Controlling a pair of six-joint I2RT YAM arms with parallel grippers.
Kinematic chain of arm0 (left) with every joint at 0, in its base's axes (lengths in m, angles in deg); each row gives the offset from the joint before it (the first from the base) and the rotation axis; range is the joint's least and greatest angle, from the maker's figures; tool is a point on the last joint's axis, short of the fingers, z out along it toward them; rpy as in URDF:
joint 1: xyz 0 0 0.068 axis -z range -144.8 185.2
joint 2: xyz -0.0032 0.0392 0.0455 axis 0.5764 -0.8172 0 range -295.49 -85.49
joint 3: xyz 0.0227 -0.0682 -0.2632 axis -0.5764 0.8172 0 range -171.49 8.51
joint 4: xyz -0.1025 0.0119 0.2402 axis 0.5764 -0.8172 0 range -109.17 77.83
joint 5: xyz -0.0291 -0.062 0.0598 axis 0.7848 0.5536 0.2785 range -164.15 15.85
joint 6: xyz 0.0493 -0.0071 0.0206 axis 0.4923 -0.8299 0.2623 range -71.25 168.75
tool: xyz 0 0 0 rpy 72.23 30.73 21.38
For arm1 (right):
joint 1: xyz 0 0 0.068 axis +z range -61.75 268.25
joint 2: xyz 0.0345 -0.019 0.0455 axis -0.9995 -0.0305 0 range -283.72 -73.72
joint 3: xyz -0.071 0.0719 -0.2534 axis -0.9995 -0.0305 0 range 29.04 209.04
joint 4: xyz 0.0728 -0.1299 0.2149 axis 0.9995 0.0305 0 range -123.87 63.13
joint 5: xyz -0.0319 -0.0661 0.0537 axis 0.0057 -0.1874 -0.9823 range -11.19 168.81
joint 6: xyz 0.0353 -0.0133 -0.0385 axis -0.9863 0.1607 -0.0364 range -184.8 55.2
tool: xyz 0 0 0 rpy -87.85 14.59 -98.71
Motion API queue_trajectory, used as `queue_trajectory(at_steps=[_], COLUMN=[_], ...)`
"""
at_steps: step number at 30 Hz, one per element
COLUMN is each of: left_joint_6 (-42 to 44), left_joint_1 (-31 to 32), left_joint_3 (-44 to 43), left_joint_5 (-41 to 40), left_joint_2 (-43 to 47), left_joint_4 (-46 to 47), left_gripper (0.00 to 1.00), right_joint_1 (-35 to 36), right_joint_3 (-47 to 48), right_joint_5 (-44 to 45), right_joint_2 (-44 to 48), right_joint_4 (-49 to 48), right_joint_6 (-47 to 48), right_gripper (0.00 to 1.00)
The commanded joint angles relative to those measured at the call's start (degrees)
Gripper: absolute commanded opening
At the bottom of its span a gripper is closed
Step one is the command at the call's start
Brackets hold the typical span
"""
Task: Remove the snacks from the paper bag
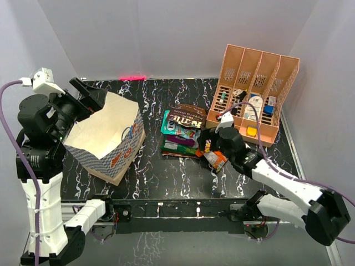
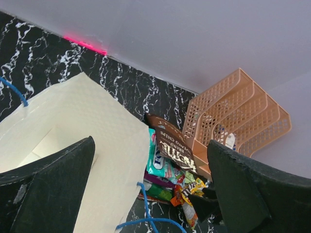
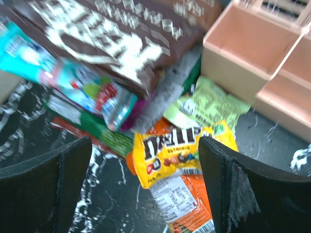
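Note:
The paper bag (image 1: 108,138) stands open at the table's left, cream inside, blue checks and blue cord handles outside; its inside also shows in the left wrist view (image 2: 87,126). My left gripper (image 1: 86,97) is open and empty above the bag's far rim (image 2: 150,145). The snacks lie heaped at the table's middle: a brown chip bag (image 1: 186,116) on top, then teal (image 1: 173,128) and green (image 1: 178,147) packets. My right gripper (image 1: 211,147) is open (image 3: 145,143) just over a yellow packet (image 3: 170,155) and an orange packet (image 3: 189,204), holding nothing.
The salmon-orange slotted file rack (image 1: 255,94) stands at the back right, just right of the snack heap, with small items in its slots; its base shows in the right wrist view (image 3: 243,43). A red light strip (image 1: 130,77) marks the back wall's foot.

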Motion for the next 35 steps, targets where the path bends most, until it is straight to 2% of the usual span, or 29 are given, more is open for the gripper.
queue_trajectory(at_steps=[1, 5, 8, 11, 17, 21, 26, 32, 35], left_joint_6=[3.43, 5.00, 5.88, 7.58, 13.23, 18.32, 20.27, 18.43, 16.99], left_joint_1=[0.20, 0.18, 0.18, 0.30, 4.02, 9.16, 11.32, 11.34, 11.34], left_joint_3=[-2.86, -3.07, -4.91, -8.69, -14.67, -18.68, -19.69, -12.36, -11.48], left_joint_5=[6.15, 8.38, 10.07, 12.05, 7.83, 1.82, -0.99, -2.59, -3.65], left_joint_2=[1.41, 1.94, 0.93, 0.00, -0.83, -2.12, -2.98, 0.45, 1.06], left_joint_4=[0.57, 1.84, 2.40, 2.84, 1.56, -1.03, -1.17, 4.74, 4.79], left_gripper=[0.98, 0.98, 0.99, 0.98, 0.98, 0.98, 0.98, 0.98, 0.98], right_joint_1=[-0.25, -0.22, -0.21, -0.24, -0.21, -0.24, -0.21, -0.22, -0.21], right_joint_3=[12.60, 24.49, 31.09, 38.58, 53.71, 56.63, 59.61, 61.00, 63.61], right_joint_5=[3.77, 1.50, 2.33, 1.55, 3.77, 6.60, 10.59, 10.67, 11.26], right_joint_2=[6.46, 8.91, 11.28, 12.70, 11.72, 12.51, 11.83, 11.46, 9.93], right_joint_4=[9.78, 20.11, 21.30, 22.94, 26.24, 25.28, 26.13, 27.03, 30.85], right_joint_6=[-8.02, -8.25, -7.95, -2.75, 1.49, 3.84, 5.78, 5.07, 4.95], right_gripper=[0.98, 0.98, 0.98, 0.98, 0.98, 0.98, 0.98, 0.98, 0.98])
